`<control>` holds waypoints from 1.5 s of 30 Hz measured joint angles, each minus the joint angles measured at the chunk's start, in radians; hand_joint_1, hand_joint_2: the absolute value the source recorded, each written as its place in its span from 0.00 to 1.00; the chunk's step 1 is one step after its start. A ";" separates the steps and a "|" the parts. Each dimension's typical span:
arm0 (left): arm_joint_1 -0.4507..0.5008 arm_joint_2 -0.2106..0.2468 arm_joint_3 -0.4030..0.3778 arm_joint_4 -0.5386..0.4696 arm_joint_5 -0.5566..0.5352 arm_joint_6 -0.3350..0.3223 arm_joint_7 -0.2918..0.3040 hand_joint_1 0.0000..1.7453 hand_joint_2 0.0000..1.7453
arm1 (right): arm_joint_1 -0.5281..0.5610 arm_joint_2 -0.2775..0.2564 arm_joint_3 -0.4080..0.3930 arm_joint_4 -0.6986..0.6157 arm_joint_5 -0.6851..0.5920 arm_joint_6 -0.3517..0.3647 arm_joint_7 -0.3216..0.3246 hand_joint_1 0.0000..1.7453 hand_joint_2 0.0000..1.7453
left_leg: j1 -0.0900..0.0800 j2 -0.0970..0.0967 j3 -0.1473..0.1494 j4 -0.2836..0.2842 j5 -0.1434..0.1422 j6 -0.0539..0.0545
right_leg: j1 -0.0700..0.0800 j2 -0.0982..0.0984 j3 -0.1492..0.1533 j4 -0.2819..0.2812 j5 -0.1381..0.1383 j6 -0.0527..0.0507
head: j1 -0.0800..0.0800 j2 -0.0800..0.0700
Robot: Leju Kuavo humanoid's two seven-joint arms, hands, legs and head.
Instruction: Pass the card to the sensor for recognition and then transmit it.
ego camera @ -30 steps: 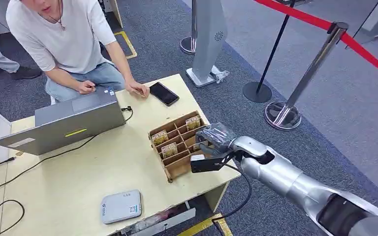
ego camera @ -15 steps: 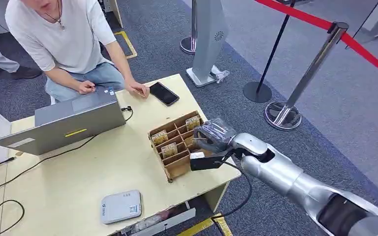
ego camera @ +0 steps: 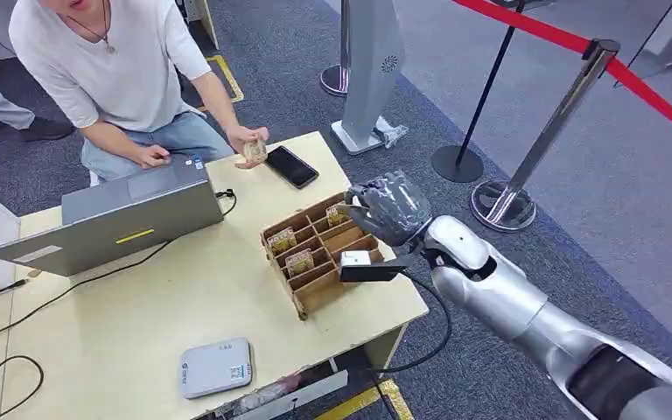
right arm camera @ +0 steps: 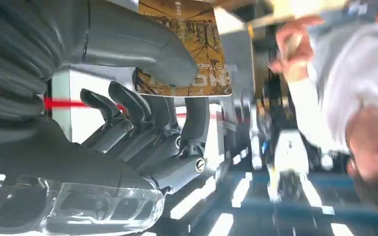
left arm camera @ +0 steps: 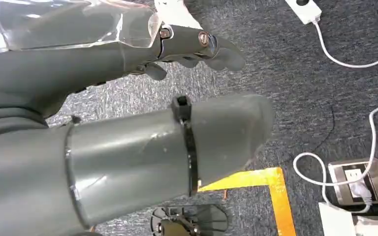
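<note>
Cardboard rack (ego camera: pixel 315 258) sits at the table's (ego camera: pixel 140 324) right edge, cards standing in its slots so a hand can lift one out from above. Head view: right hand (ego camera: pixel 391 210) raised just above the rack's far corner, back of the hand toward the camera, so its hold is hidden here. Sensor (ego camera: pixel 217 367) lies flat near the front edge, well apart from the hand; I judge the card must travel there next. Person (ego camera: pixel 114 61) behind the laptop (ego camera: pixel 131 214) holds up a small item beside a phone (ego camera: pixel 291 166).

Left wrist view: left hand (left arm camera: pixel 128 132) hangs over carpet, fingers extended and holding nothing.

Right wrist view: card (right arm camera: pixel 189 54) pinched between the thumb (right arm camera: pixel 138 42) on its printed face and fingers (right arm camera: pixel 142 110) behind; the grip takes one end, leaving most of the face bare, probably for reading. Its long axis runs out from the palm, free end pointing away from the hand.
</note>
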 joint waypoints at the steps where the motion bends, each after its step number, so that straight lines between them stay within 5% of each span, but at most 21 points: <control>1: -0.001 0.000 -0.001 0.000 -0.003 0.000 0.002 0.00 0.00 | 0.000 0.004 -0.004 -0.005 0.009 -0.013 -0.002 1.00 1.00 | 0.000 0.000 0.000 0.000 0.000 0.000 | 0.000 0.000 0.000 0.000 0.000 0.000 | 0.000 0.000; 12: -0.013 -0.009 -0.016 0.000 -0.037 0.000 0.029 0.00 0.00 | -0.126 0.133 0.023 0.057 0.184 -0.246 -0.032 1.00 1.00 | 0.000 0.001 0.000 0.000 0.001 0.000 | 0.000 0.001 0.000 0.001 0.000 0.000 | 0.000 0.000; 18: -0.023 -0.017 -0.023 0.000 -0.049 0.009 0.040 0.00 0.00 | -0.294 0.280 0.116 0.228 0.355 -0.425 -0.020 1.00 1.00 | 0.001 0.003 0.001 0.000 0.002 0.000 | 0.000 0.003 0.000 0.002 0.001 -0.001 | 0.000 0.000; 30: -0.023 -0.020 -0.023 0.000 -0.061 0.014 0.039 0.00 0.00 | -0.423 0.540 0.098 0.367 0.571 -0.428 -0.100 1.00 1.00 | 0.001 0.002 0.000 0.000 0.002 0.000 | 0.002 0.002 0.000 0.001 0.001 -0.001 | 0.000 0.000; 45: -0.021 -0.016 -0.023 0.000 -0.062 0.014 0.039 0.00 0.00 | -0.425 0.611 0.054 0.446 0.617 -0.428 -0.089 1.00 1.00 | 0.001 0.001 0.000 0.000 0.002 0.000 | 0.002 0.001 0.000 0.001 0.001 -0.001 | 0.000 0.000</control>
